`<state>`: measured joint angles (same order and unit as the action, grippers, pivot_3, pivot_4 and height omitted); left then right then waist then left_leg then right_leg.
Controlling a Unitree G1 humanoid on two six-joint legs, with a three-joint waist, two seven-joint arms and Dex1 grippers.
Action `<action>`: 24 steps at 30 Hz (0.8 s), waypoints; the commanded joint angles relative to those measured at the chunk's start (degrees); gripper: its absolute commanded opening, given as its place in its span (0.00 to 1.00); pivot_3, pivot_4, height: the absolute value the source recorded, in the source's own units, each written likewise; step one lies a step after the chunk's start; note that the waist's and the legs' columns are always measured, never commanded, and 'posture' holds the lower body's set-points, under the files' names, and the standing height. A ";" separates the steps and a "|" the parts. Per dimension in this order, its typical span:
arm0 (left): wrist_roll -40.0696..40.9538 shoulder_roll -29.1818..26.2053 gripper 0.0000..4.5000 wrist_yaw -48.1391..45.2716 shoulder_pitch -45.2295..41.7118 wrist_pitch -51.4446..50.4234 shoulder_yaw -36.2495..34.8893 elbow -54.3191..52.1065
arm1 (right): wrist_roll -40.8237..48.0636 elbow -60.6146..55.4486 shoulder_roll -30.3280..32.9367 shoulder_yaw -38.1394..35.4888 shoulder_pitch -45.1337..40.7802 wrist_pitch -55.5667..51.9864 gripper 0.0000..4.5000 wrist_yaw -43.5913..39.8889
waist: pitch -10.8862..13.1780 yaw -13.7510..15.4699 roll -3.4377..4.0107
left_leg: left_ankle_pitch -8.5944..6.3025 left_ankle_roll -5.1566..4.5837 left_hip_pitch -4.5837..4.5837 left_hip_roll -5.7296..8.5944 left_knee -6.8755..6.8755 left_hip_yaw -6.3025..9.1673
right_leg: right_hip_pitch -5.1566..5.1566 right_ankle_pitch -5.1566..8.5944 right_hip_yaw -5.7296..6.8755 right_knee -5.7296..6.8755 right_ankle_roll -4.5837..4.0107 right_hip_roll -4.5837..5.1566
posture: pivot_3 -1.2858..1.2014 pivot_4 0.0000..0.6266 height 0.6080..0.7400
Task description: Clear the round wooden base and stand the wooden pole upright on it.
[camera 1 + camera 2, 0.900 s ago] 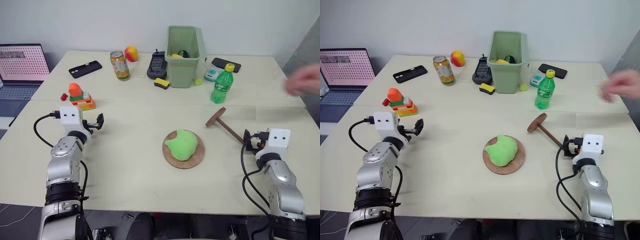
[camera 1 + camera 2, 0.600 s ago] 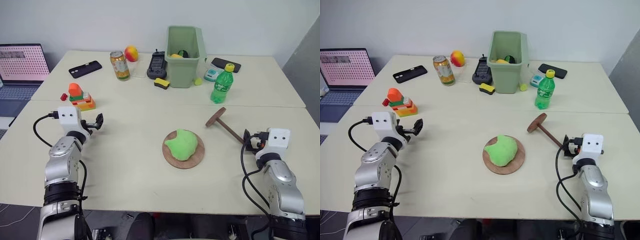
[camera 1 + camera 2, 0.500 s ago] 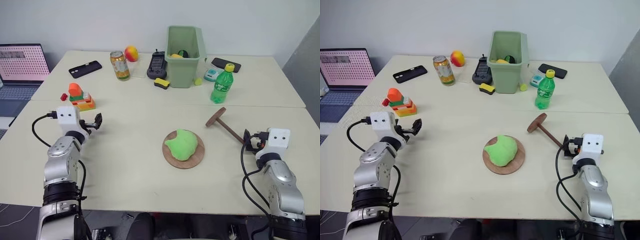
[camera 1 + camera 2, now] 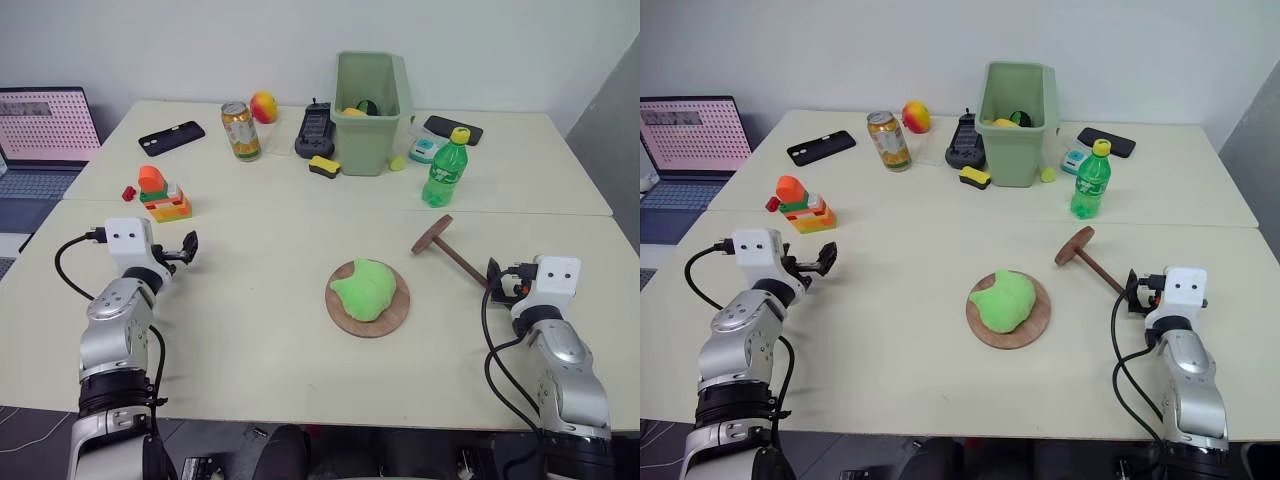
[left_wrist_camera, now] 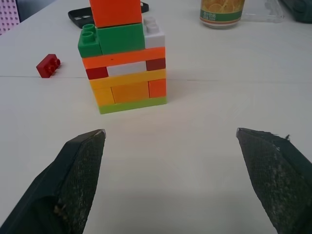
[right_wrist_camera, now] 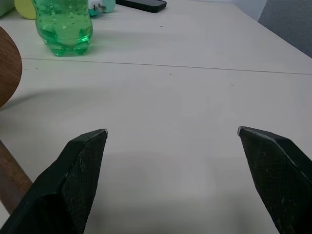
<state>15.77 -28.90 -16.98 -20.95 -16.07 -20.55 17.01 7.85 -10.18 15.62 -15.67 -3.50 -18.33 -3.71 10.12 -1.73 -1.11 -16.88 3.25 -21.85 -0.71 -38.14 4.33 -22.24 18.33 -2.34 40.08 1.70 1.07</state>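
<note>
With both sets of jaws wide open and empty, the base (image 4: 367,298) sits mid-surface under a green lump (image 4: 365,287), the pole (image 4: 449,248) lying just beyond the right gripper (image 4: 494,278); clearing seems the step in hand, calling for a reach inward.

A pale cream bench (image 4: 250,330) made of two tops pushed together stands before a plain white wall (image 4: 200,40), evenly lit.

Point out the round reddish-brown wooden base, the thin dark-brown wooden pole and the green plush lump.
round reddish-brown wooden base (image 4: 390,319): left eye view, bare rim.
thin dark-brown wooden pole (image 4: 459,261): left eye view, mid-shaft.
green plush lump (image 4: 364,288): left eye view, centre.
</note>
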 commanded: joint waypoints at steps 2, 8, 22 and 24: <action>4.23 -2.38 0.99 -6.96 1.01 -2.15 -0.05 -8.47 | 3.01 -4.39 4.56 -3.62 -1.38 -0.05 1.00 -3.97 | 0.01 -0.01 0.00 | 0.00 0.00 -0.01 0.00 0.00 0.00 | 0.00 0.00 -0.01 0.00 0.00 0.00 | 0.52 0.24 1.00; 9.34 -8.17 0.99 -19.29 -0.22 -7.55 3.08 -16.93 | 19.60 -7.38 16.29 -9.69 -3.94 -8.66 1.00 -20.76 | 0.01 -0.01 0.00 | 0.00 -0.01 0.03 0.00 0.00 -0.01 | 0.05 0.00 0.00 -0.02 0.00 -0.02 | 0.52 0.24 1.00; 12.94 -11.76 0.99 -48.76 -12.81 -13.44 27.56 -24.70 | 45.47 -25.49 32.62 -1.01 1.89 -28.24 1.00 -45.09 | 0.03 0.06 -0.03 | 0.02 -0.08 -0.01 0.12 -0.05 -0.03 | 0.19 0.00 0.03 -0.13 0.00 -0.39 | 0.52 0.24 1.00; 11.01 -10.15 0.99 -50.61 -14.08 -10.77 30.00 -22.71 | 44.28 -26.25 31.83 0.60 2.32 -27.11 1.00 -44.80 | 0.04 0.07 -0.03 | 0.02 -0.08 -0.03 0.15 -0.06 -0.04 | 0.19 0.00 0.04 -0.15 0.00 -0.42 | 0.52 0.24 1.00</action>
<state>28.51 -39.72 -65.51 -33.78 -29.95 7.91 -6.86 52.78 -34.33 47.80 -15.58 -1.27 -47.32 -48.32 10.16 -1.66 -1.14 -16.86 3.17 -21.89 -0.57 -38.22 4.30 -22.04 18.33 -2.31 39.92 1.70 0.63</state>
